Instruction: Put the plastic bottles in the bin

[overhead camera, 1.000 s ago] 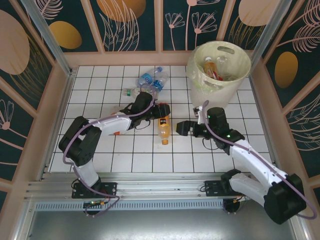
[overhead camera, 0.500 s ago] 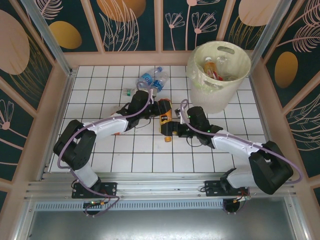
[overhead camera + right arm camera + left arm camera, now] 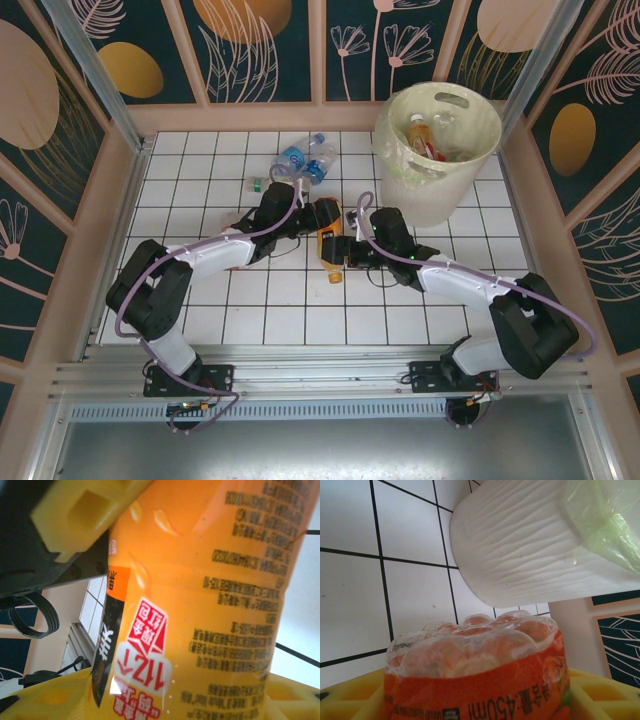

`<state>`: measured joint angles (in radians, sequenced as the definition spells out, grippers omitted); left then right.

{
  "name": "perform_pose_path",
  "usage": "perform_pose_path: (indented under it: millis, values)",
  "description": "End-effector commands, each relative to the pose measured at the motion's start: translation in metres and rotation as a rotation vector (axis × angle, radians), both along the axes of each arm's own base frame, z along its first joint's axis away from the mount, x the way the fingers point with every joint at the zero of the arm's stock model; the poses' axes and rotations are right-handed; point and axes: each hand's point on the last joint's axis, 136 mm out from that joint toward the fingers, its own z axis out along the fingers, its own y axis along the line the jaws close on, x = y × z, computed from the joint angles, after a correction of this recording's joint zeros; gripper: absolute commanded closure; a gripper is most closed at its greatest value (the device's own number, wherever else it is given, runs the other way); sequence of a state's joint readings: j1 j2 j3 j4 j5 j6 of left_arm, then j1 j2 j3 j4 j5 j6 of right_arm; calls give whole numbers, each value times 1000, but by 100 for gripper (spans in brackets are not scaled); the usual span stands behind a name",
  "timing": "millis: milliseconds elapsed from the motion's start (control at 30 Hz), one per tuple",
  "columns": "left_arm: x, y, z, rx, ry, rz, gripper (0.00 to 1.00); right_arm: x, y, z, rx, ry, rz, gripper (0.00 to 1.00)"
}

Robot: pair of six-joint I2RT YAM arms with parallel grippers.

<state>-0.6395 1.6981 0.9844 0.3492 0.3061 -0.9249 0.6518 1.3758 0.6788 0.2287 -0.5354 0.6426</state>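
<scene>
1. Right hand (image 3: 350,250): narrow, with its fingers pressed on both sides of the orange bottle (image 3: 210,605).
2. Left hand (image 3: 318,215): its fingers flank the far end of the orange bottle (image 3: 475,680); whether they press it cannot be told.
3. Orange bottle: held up above mid-counter (image 3: 200,150), long axis near to far, cap end toward the near edge.
4. Bin: upright at the far right corner.
</scene>
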Motion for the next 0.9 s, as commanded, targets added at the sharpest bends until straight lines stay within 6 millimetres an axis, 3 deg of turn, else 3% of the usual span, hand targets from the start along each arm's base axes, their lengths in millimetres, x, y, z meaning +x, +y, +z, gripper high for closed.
perform_pose_path:
  millis: [0,67,133,167,400,567,700,833,867]
  values:
    - [-2,-6,31,-89,-42,-14,30,4,5,18,28,-42,-1,46]
    - [-1,-6,38,-94,-53,-16,20,5,3,18,17,-43,-10,46]
    - [2,-5,50,-89,-79,-8,3,5,0,20,5,-46,-18,46]
    - [3,-5,57,-86,-94,-4,1,5,-2,20,-5,-47,-27,46]
    - [12,20,94,59,-211,64,1,7,-24,42,-53,-103,-96,46]
    - [3,42,114,86,-258,83,1,15,-49,63,-94,-158,-162,46]
    - [-15,56,130,121,-334,62,1,26,-71,94,-133,-237,-224,47]
    - [-36,66,147,179,-465,-10,1,33,-80,149,-170,-378,-244,46]
    - [-41,67,150,189,-491,-29,1,41,-90,161,-178,-408,-275,46]
